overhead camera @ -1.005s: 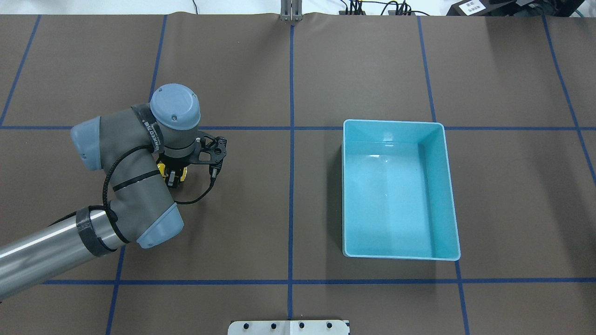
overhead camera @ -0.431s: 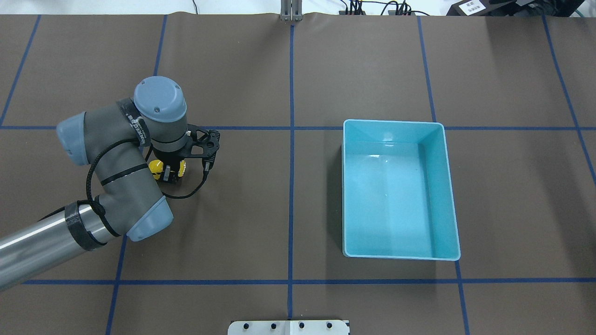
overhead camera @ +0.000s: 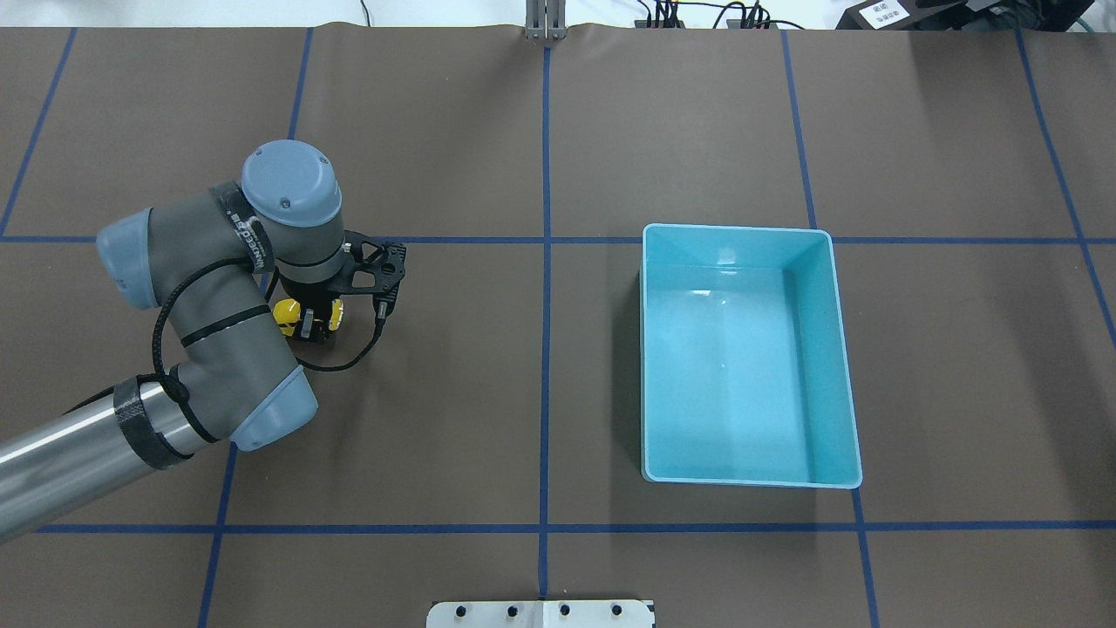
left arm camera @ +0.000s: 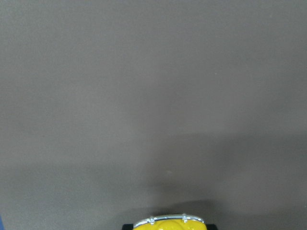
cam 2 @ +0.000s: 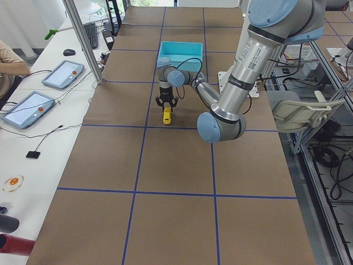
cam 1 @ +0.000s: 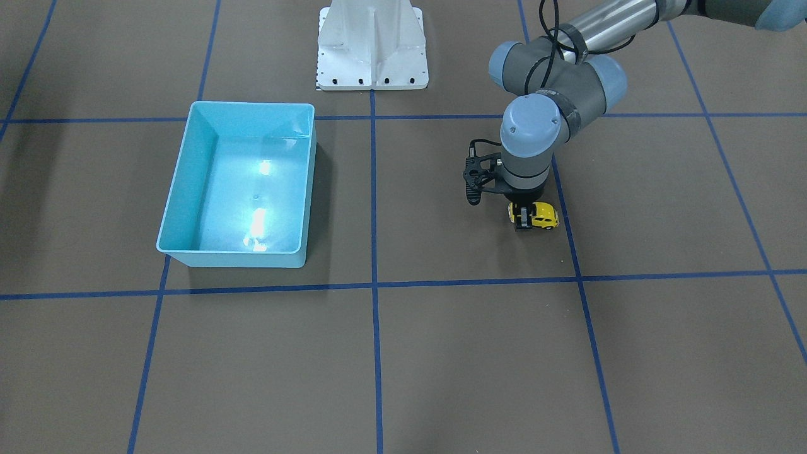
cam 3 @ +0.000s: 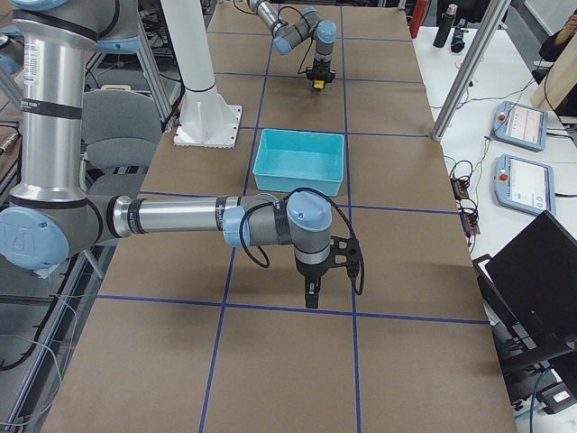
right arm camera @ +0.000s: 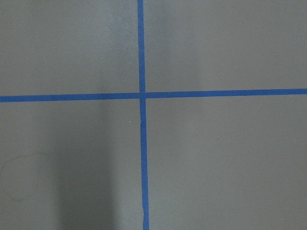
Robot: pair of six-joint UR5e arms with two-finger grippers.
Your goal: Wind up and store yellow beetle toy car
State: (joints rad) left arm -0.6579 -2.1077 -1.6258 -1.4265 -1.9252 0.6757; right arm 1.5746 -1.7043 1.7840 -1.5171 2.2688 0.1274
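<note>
**gridwatcher:** If the left end effector (cam 1: 522,222) was clenched on the yellow beetle toy car (cam 1: 543,215), why was the car sitting low on the desk (cam 1: 441,353) rather than up in the air?

**ur5_tinkerer:** My guess is it's a pull-back motor. The wheels have to press on the brown surface to wind, so the arm came straight down and pinched the car across its sides, wheels down as far as I could see. It sat on the robot's left half, well apart from the light-blue bin (cam 1: 252,104), which stood open side up to take the car later.

**gridwatcher:** And the other arm?

**ur5_tinkerer:** It was parked out of the way over a blue tape cross (right arm camera: 142,94). The right end effector (cam 3: 312,293) only showed in the side view, so I couldn't tell whether it was open or closed.
</note>
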